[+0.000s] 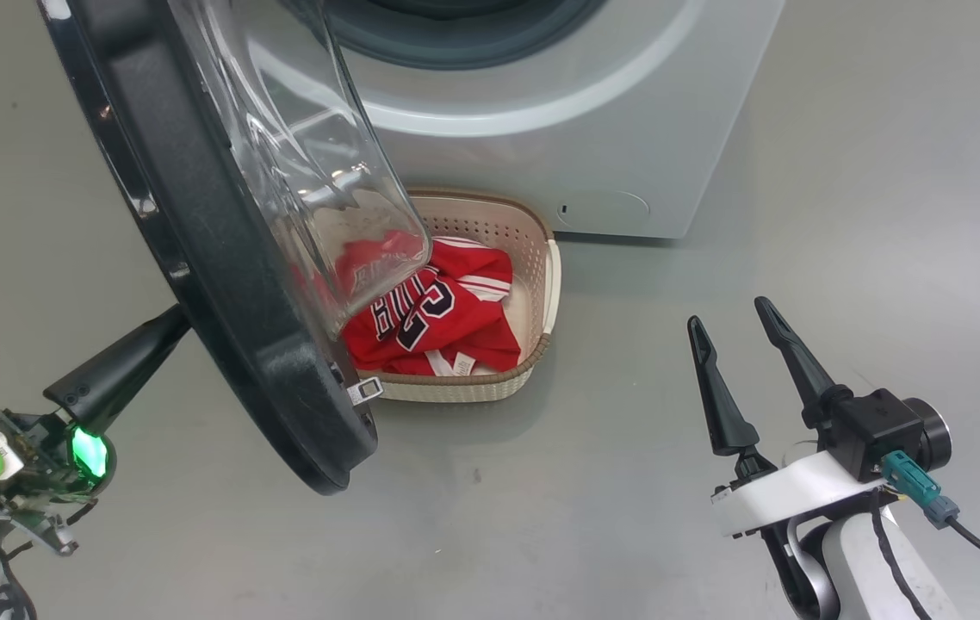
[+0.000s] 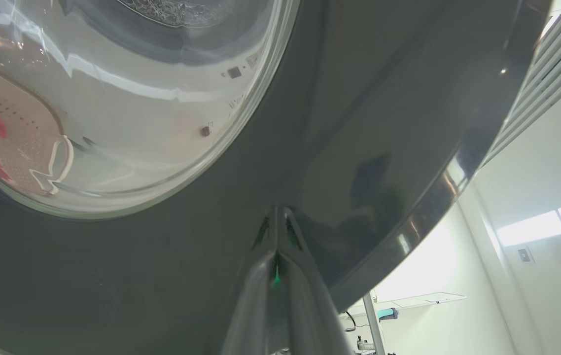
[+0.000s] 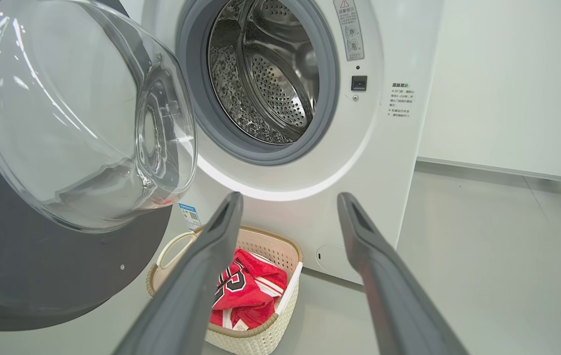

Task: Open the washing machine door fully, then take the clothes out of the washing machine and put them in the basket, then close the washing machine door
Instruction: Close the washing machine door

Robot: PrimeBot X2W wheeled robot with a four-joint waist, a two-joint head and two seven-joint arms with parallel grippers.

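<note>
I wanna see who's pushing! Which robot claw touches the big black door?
The left gripper: its shut fingertips meet the outside of the washing machine door. The right gripper stands open, away from it.

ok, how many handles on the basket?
2. One handle at the basket end nearest the open washing machine door, the other at the opposite end; both clear in the right wrist view.

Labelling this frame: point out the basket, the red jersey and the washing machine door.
basket (image 1: 531, 254), head view, perforated right wall.
red jersey (image 1: 473, 331), head view, printed front.
washing machine door (image 1: 232, 284), head view, black inner frame.
</note>
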